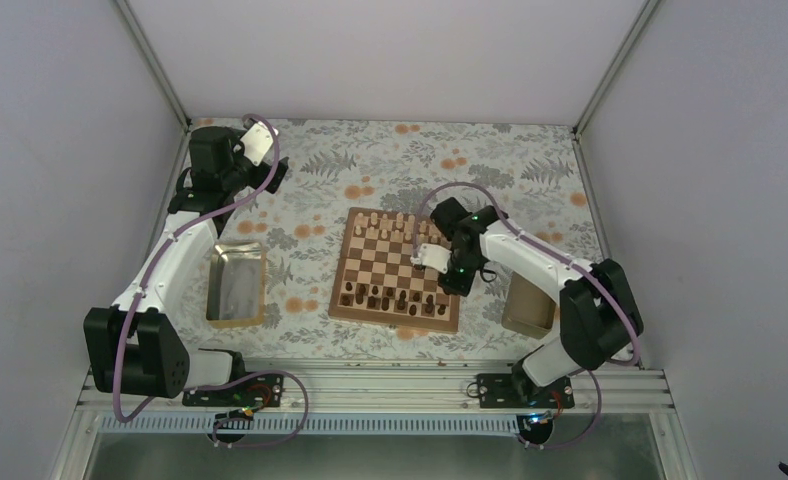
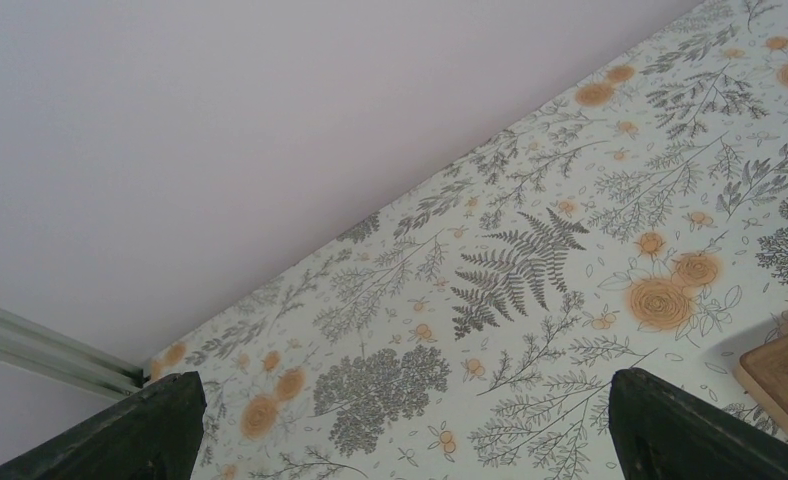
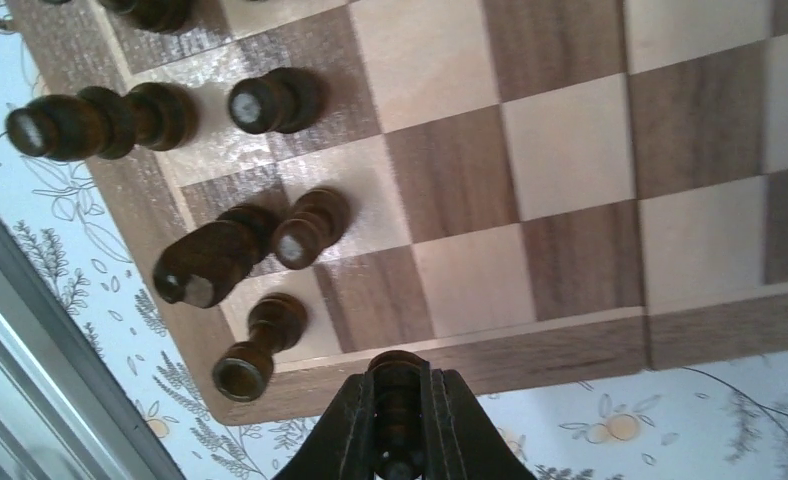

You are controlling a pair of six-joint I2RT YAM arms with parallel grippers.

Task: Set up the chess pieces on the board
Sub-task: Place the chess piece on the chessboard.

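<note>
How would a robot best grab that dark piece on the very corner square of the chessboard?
Pinch the corner piece by its slim neck below the head, coming straight down: it seems to stand upright. A bigger dark piece crowds one side, so put one finger over the board's border and the other over the empty square opposite.

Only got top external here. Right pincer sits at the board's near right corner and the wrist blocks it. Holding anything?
Observer: Yes. The right wrist view shows the right pincer shut on one dark piece.
Operator: Over a square yet?
Observer: It doesn't look so. In that view the piece lines up with the plain border strip of the board, not a square. I can't tell its height.
Operator: And the other arm?
Observer: The left pincer is open, fingers wide apart. Nothing is between them, with only floral cloth beyond.
</note>
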